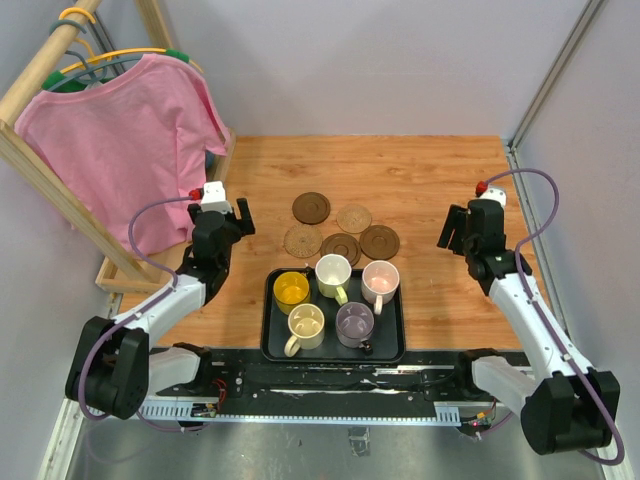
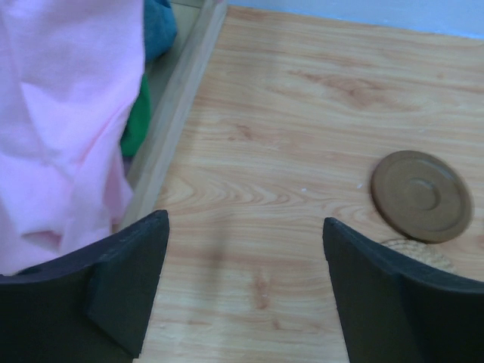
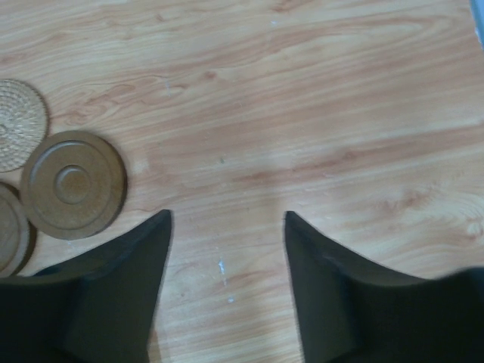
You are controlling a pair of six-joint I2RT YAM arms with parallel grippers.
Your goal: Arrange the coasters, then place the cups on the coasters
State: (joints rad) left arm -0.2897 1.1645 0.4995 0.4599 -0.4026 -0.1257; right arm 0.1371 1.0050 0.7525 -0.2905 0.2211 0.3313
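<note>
Several round coasters lie in a loose cluster at mid-table: a dark brown coaster (image 1: pixel 311 208), a tan coaster (image 1: pixel 354 218), another tan one (image 1: pixel 303 241) and two dark ones (image 1: pixel 341 248) (image 1: pixel 379 241). Several cups stand in the black tray (image 1: pixel 268 322): yellow (image 1: pixel 291 291), whitish-green (image 1: pixel 333 272), pink (image 1: pixel 380 280), cream (image 1: pixel 306 325) and greyish-purple (image 1: pixel 355 323). My left gripper (image 1: pixel 240 215) (image 2: pixel 246 227) hangs open over bare wood, left of the dark coaster (image 2: pixel 421 195). My right gripper (image 1: pixel 452 228) (image 3: pixel 227 219) is open and empty, right of a dark coaster (image 3: pixel 73 184).
A pink shirt (image 1: pixel 125 140) hangs on a wooden rack (image 1: pixel 40 170) at the far left, close beside the left arm; its base rail (image 2: pixel 170 113) shows in the left wrist view. Grey walls close the back and right sides.
</note>
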